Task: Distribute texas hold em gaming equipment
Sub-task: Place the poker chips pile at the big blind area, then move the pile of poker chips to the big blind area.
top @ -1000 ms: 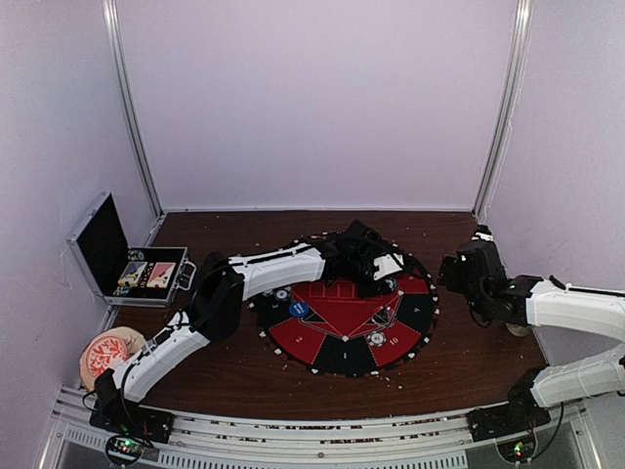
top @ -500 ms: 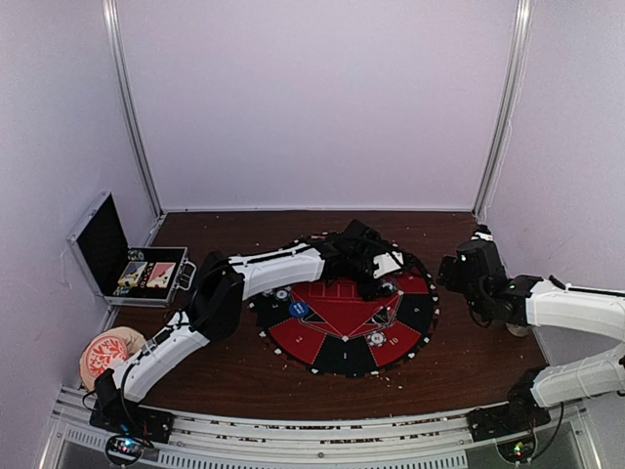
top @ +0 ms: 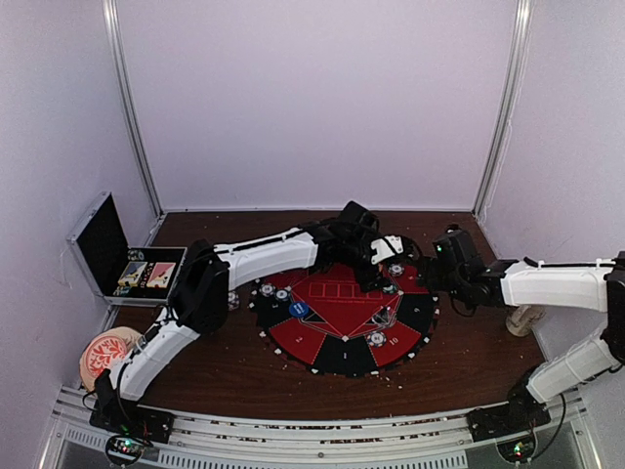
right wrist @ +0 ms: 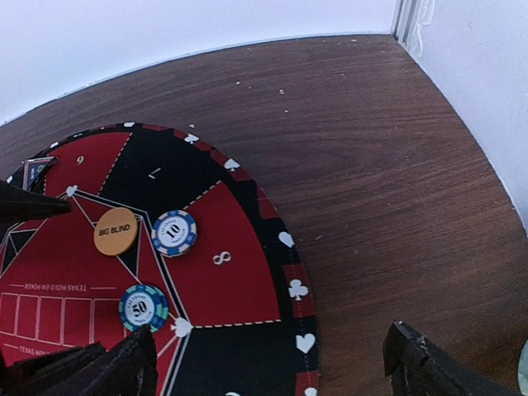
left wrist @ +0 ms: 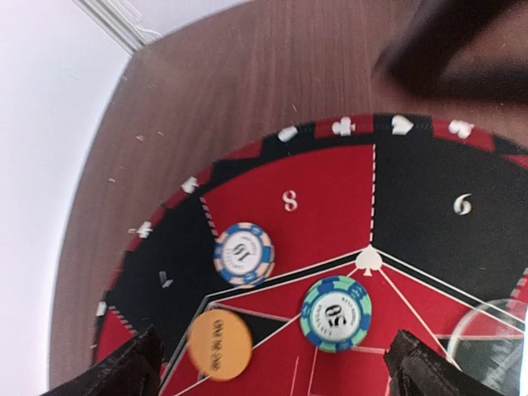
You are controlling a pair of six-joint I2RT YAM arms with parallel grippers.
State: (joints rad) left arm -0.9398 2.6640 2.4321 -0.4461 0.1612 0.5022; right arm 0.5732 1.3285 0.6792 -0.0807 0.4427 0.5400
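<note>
White walls enclose a brown wooden table carrying a round red-and-black mat. The left tool, jaws wide apart and empty, should probably lift straight up: the blue-and-white 10 chip, teal 50 chip and orange button disc lie on the mat between and just ahead of its fingers. The right tool hovers spread, empty.

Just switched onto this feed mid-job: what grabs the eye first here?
The big round red-and-black mat in the middle of the table dominates, with the left arm stretched across it and its claw open. Below that claw lie an orange BIG BLIND button, a blue-white 10 chip and a teal 50 chip. A metal case stands open at the far left.
</note>
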